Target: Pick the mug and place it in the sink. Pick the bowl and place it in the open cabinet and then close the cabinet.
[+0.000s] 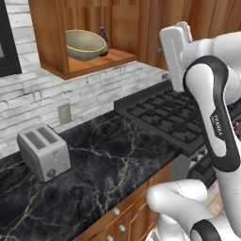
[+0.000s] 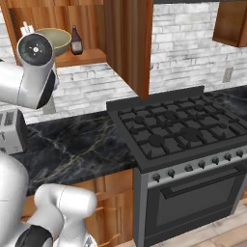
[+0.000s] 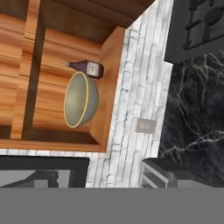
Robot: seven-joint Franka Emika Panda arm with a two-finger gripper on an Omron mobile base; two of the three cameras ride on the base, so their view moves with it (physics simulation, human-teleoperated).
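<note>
White arm, dark joints

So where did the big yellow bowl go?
The bowl sits on the bottom shelf inside the open cabinet, high on the wall above the counter in the left base view. A small dark bottle stands right beside it.

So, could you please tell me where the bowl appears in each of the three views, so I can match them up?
Left base view: the bowl sits on the open cabinet shelf, upper left.
Right base view: the bowl is at upper left on the same shelf, partly behind the arm.
Hand view: the bowl is left of centre, seen rolled on its side.
Shared landmark: the dark bottle next to the bowl.
</note>
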